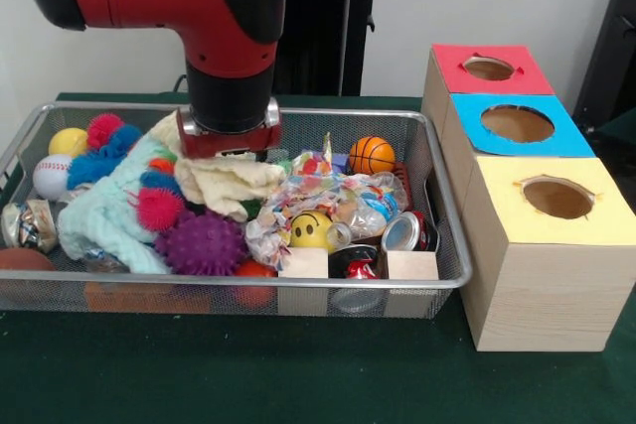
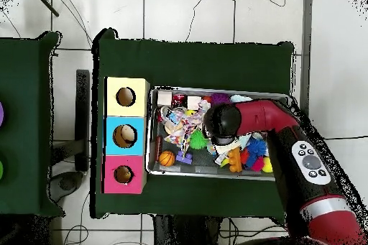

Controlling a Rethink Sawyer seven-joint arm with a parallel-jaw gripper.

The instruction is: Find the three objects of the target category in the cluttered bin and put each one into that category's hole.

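Green cloth covers the table (image 1: 298, 384). Gripper (image 1: 231, 149) sits low inside the bin (image 1: 449, 208), above rags (image 1: 227, 184); balls and cans surround it. Its grip cannot be told.

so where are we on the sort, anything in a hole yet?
Nothing visibly done: the red, blue and yellow holes show no object in the front view. In hand: the arm is down in the wire bin, its gripper buried among the cloths, grasp unreadable. Left: balls, cans and blocks still crowd the bin.
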